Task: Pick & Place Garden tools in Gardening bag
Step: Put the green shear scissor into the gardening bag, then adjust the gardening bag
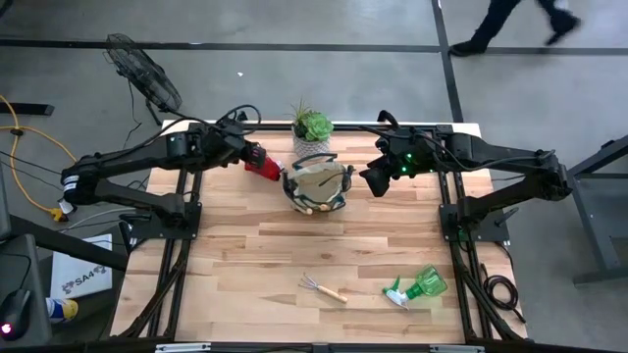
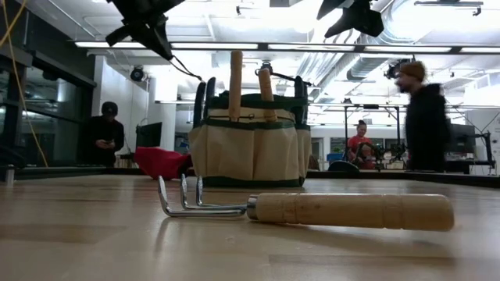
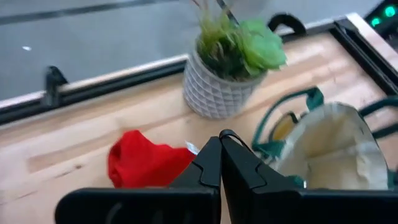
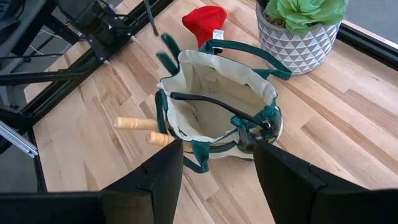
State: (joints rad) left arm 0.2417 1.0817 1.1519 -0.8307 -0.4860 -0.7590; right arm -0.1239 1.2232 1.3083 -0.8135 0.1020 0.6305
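Observation:
The gardening bag (image 1: 316, 186) stands upright at the table's far middle. Two wooden tool handles (image 2: 234, 82) and dark shear handles (image 2: 205, 97) stick up out of its outer pockets. A red glove (image 3: 146, 163) lies on the table just left of the bag. My left gripper (image 3: 221, 149) hangs shut above the glove with nothing in it, well clear of the table in the low view. My right gripper (image 4: 217, 155) hovers open above the bag's right side. A small hand rake (image 1: 324, 288) and a green spray bottle (image 1: 417, 287) lie near the front edge.
A green succulent in a white pot (image 1: 312, 132) stands right behind the bag at the far edge. Bare wood lies between the bag and the front tools. People stand and walk in the room beyond the table (image 2: 426, 117).

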